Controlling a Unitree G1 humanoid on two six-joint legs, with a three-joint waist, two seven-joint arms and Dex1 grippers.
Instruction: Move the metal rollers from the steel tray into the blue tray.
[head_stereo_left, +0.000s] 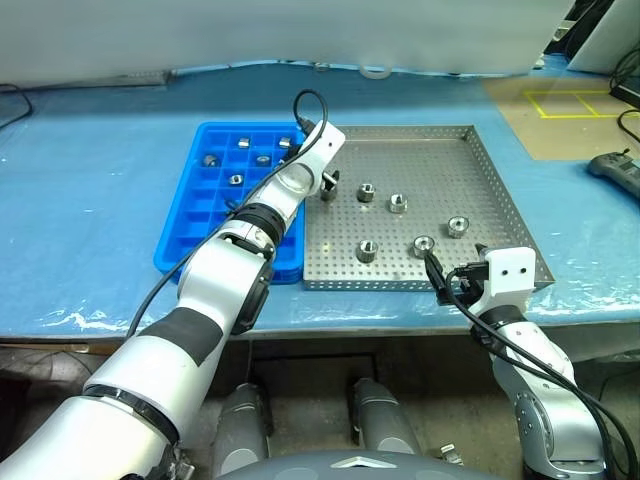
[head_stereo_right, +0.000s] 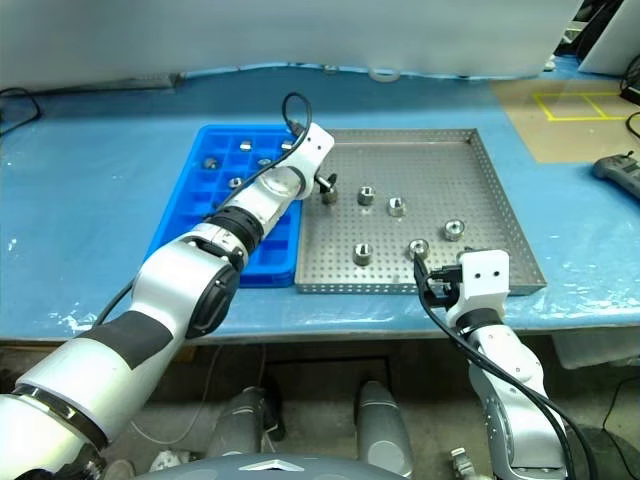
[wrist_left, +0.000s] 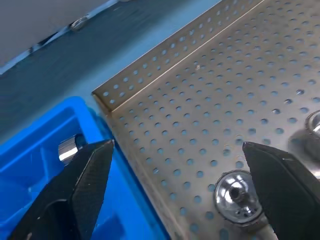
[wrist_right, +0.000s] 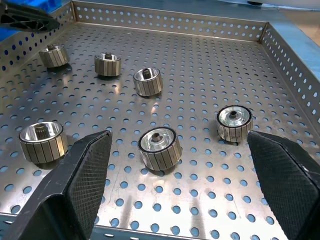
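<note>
A: From the head, what lies on the counter (head_stereo_left: 90, 190)?
B: The blue tray (head_stereo_left: 185, 235) touches the steel tray's (head_stereo_left: 500, 190) left rim. Six metal rollers (head_stereo_left: 367, 251) sit on the steel; five more occupy far blue compartments.
A: Left wrist view?
B: The left claw (wrist_left: 175, 165) is spread wide, empty, over the steel tray's far-left corner, a roller just beneath.
A: Right wrist?
B: The right claw (wrist_right: 177, 150) is released too, empty, at the near rim.
</note>
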